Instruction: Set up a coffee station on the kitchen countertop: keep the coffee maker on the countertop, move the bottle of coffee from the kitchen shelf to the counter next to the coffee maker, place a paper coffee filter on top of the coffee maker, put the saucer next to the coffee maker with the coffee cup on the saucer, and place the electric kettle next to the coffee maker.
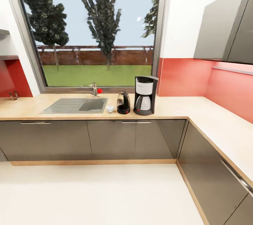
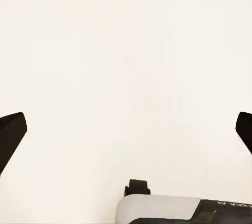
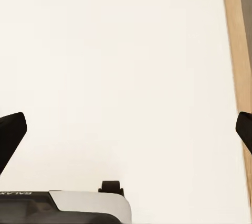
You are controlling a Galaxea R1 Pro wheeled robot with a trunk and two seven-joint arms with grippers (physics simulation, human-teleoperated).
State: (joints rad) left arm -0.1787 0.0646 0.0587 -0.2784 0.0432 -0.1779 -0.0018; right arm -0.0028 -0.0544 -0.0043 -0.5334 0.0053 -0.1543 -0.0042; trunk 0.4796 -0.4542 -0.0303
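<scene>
Pale floor sat nearest, both end effectors spread apart, holding nothing. Coffee maker stood on the worktop at 12 o'clock, kettle at its 9; crowding them could topple one.

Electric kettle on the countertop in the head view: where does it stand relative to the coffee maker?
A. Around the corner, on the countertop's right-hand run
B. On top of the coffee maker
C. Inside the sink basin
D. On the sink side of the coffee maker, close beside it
D: the electric kettle stands on the kitchen countertop just beside the coffee maker, between it and the sink.
</scene>
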